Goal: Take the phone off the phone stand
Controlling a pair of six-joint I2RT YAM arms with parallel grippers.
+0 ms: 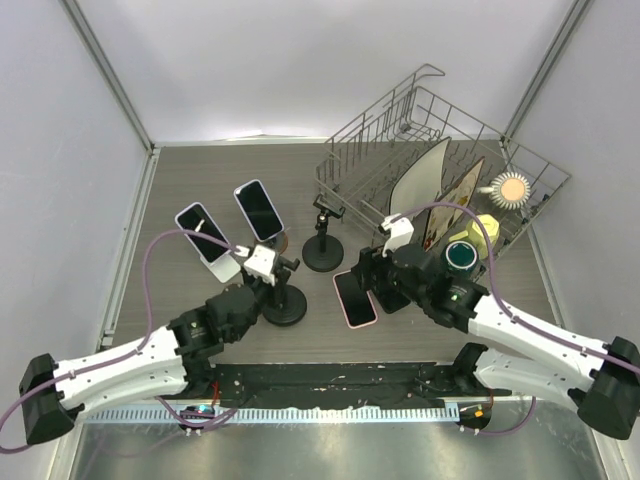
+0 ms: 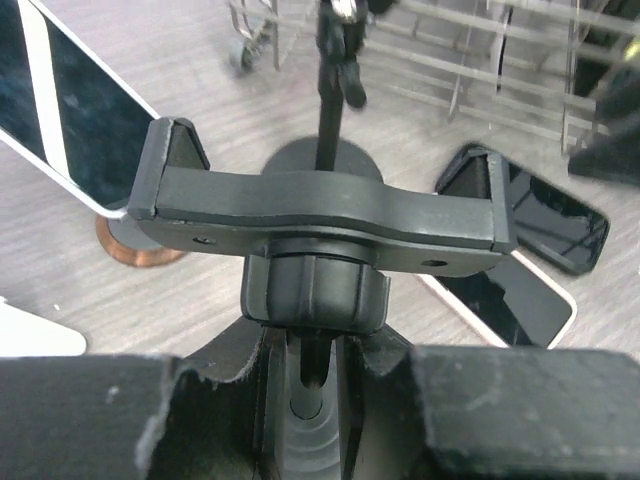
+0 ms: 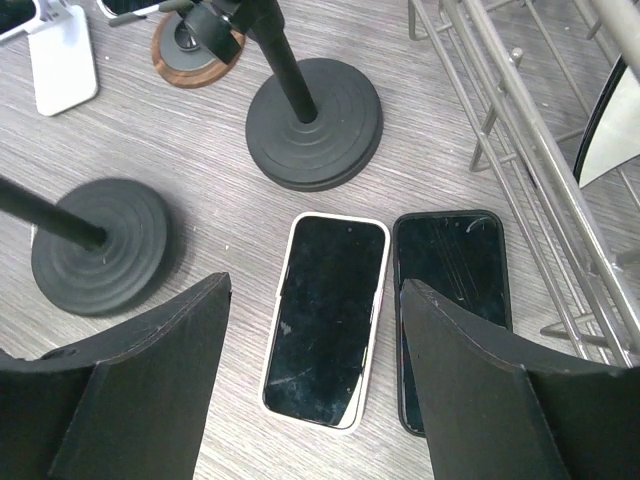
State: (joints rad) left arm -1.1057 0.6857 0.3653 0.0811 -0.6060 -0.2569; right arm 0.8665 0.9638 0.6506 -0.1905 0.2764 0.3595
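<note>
The white-cased phone (image 3: 325, 315) lies flat and face up on the desk (image 1: 200, 170), off any stand, just beside a black-cased phone (image 3: 450, 300) on its right. The right claw (image 3: 315, 390) hangs open above them, holding nothing. To the left, the left claw (image 2: 310, 400) is closed on the neck of the empty phone stand (image 2: 320, 215). A wire dish rack (image 1: 400, 130) stands far right.

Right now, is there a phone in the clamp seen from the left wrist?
No, the clamp is empty; its two raised ends grip nothing.
</note>
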